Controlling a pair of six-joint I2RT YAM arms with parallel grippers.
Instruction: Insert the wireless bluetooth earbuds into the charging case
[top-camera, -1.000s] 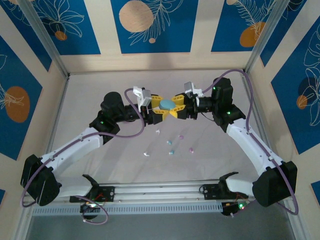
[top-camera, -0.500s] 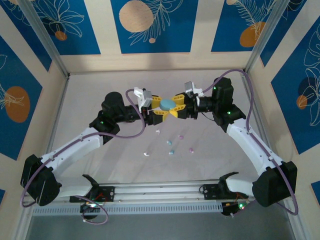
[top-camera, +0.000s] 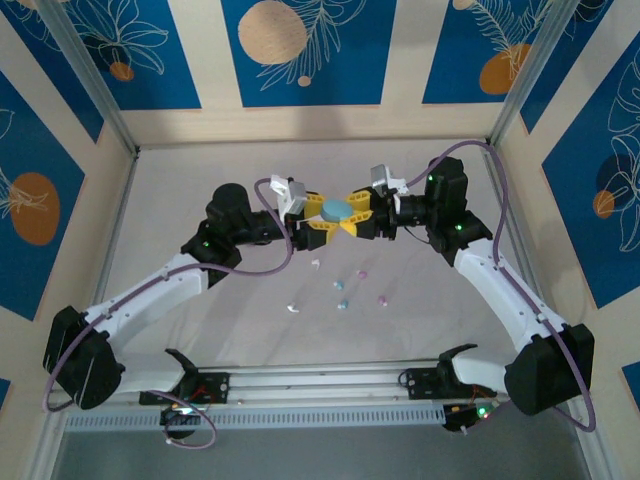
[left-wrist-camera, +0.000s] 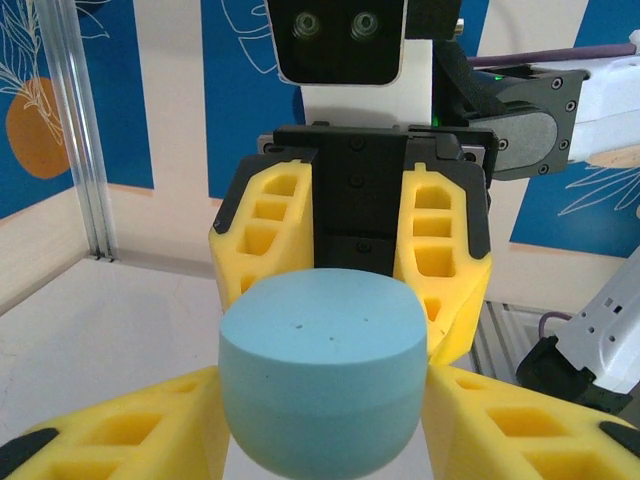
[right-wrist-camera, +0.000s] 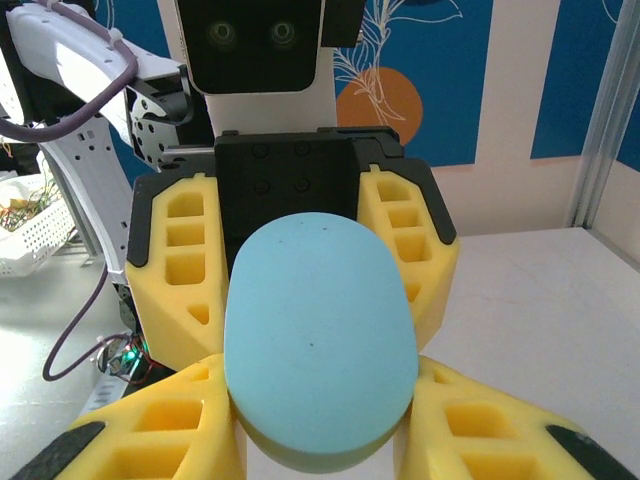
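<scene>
the pale blue charging case (top-camera: 335, 208) hangs in the air over the far half of the table (top-camera: 430, 330), towards 12 o'clock from its middle, lid side up and closed as far as i can see. its long axis runs 9 to 3 o'clock, one rounded end pointing into each gripper. the left gripper (top-camera: 318, 213) has its yellow fingers (left-wrist-camera: 150, 440) pressed to both flanks of the case, and the right gripper (top-camera: 353, 212) pinches the other end the same way, so both are clamped on it, wrists level and facing each other nose to nose. the left arm (top-camera: 160, 285) climbs from its base at 7 o'clock, bends at the elbow and turns in towards 3; the right arm (top-camera: 500, 290) mirrors it from 5 o'clock. the six earbuds (top-camera: 342, 303), white, blue and pink, lie loose on the table just 6 o'clock of the case, well apart from it. against a second ago, the case and both grippers have edged a touch towards 3 o'clock; the earbuds lie where they did.
</scene>
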